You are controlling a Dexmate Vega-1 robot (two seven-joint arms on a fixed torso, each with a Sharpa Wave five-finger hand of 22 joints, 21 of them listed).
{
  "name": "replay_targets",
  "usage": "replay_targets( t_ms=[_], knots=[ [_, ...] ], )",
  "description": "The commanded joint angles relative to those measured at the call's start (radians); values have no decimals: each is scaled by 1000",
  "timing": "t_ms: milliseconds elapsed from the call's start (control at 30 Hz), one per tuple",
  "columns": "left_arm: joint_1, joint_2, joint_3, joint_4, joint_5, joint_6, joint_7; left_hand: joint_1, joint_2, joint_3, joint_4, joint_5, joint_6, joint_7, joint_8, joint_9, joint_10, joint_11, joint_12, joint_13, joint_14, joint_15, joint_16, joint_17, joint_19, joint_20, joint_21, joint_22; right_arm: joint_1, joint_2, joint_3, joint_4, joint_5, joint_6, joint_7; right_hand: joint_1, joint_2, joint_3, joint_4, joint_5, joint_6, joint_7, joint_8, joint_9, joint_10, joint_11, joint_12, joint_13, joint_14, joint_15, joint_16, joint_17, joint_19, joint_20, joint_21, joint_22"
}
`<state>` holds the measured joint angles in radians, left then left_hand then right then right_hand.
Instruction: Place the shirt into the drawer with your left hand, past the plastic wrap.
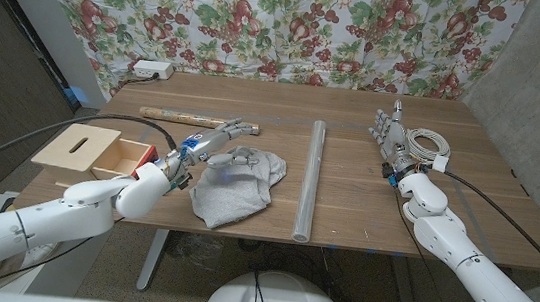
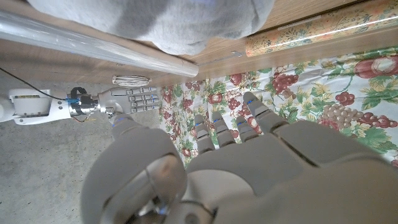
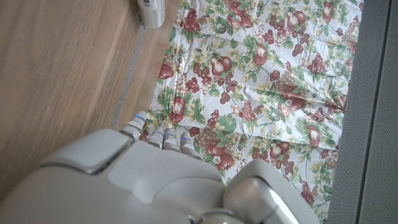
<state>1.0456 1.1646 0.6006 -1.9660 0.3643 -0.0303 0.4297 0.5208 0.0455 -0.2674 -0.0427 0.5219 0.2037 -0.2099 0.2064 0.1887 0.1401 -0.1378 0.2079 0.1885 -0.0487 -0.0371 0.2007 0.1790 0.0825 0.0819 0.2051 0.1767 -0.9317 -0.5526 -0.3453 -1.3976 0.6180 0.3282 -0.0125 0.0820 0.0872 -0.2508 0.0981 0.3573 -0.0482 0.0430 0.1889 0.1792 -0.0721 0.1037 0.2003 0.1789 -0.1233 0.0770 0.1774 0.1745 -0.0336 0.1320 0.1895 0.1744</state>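
Note:
A crumpled grey shirt lies on the wooden table, left of the middle. My left hand is at the shirt's left edge with its fingers stretched out and apart, and nothing in them. The left wrist view shows that hand open, with the shirt beyond it. The clear plastic wrap roll lies lengthwise just right of the shirt; it also shows in the left wrist view. A wooden box with its drawer pulled open stands at the table's left edge. My right hand stands upright and open at the far right.
A patterned paper roll lies behind my left hand. A coiled white cable sits beside my right hand. A white power strip lies at the back left. A floral cloth hangs behind the table.

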Motion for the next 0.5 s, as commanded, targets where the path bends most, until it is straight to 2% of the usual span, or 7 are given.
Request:
replay_targets(
  t_ms=[33,500],
  knots=[
    [13,13,12,23,26,-32,51,16,-4,-3,-5,10,4,-8,1,2,9,-3,5,2,10,-32,5,4,6,-1,6,4,-5,-1,-1,-3,0,0,0,7,-2,4,-1,-4,6,3,3,5,-2,-1,9,6,-2,-4,6,4,0,-2,4,3],
    [13,7,23,60,17,-93,87,23,-10,-4,-10,18,18,-7,4,2,23,-8,8,2,12,-38,3,5,12,-6,6,4,-13,-4,1,-16,0,-4,-8,6,-2,4,-1,-5,6,3,3,5,-2,0,9,6,-2,-3,6,4,-1,-2,3,3]
  ],
)
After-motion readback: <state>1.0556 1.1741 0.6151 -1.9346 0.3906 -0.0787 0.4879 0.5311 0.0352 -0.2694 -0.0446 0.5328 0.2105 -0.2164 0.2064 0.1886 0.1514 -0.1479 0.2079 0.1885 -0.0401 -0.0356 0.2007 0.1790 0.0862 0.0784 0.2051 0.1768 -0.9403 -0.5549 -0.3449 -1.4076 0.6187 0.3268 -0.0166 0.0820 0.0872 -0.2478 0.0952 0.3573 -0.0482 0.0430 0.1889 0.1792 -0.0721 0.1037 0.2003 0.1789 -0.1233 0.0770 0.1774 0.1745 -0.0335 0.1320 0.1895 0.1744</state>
